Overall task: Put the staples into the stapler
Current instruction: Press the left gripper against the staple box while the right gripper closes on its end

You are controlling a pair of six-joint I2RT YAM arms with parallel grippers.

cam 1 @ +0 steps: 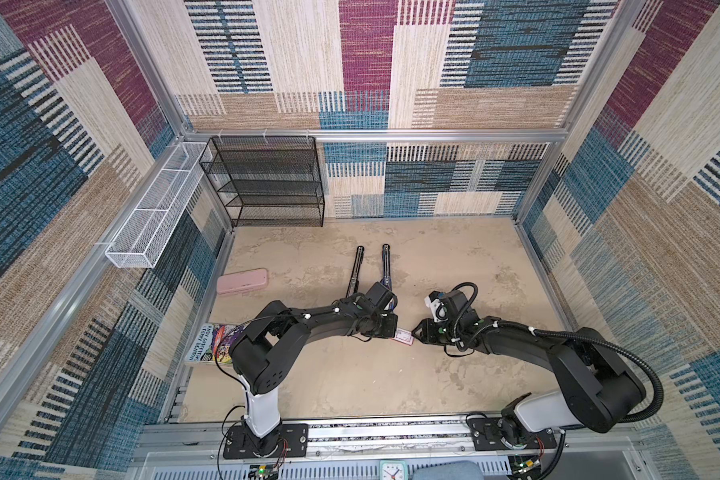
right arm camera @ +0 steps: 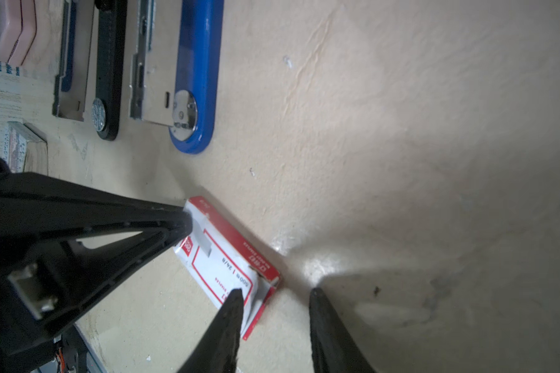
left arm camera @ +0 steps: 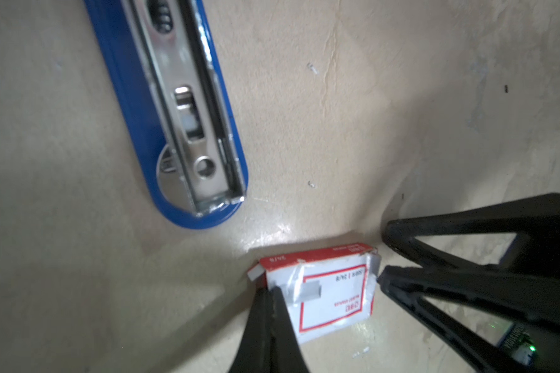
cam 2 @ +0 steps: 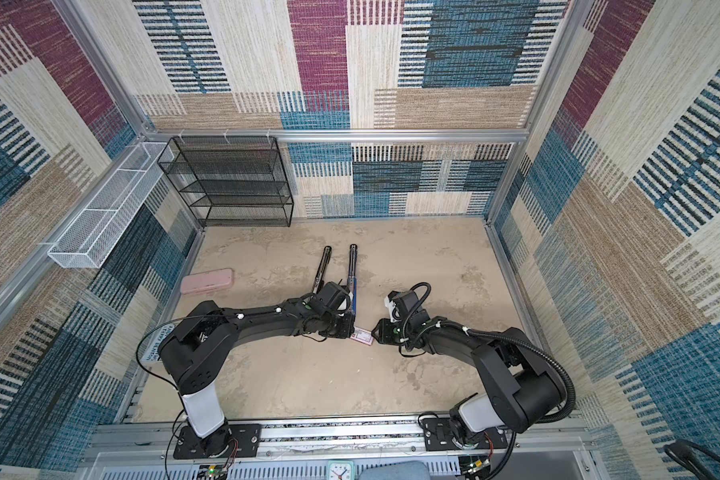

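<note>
You had the left gripper [left arm camera: 270, 292] closed tight at the staple box's [left arm camera: 333, 300] tray end, 5 o'clock from the blue stapler [left arm camera: 126, 97], and the right gripper [right arm camera: 277, 290] half open, empty, astride the other end; an uneven pull could have spilled its contents.

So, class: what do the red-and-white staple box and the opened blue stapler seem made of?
Staple box: thin printed card, going by its torn, creased flap. Blue stapler: glossy blue base, plastic or painted metal; shiny steel-looking channel, reflecting light.
</note>
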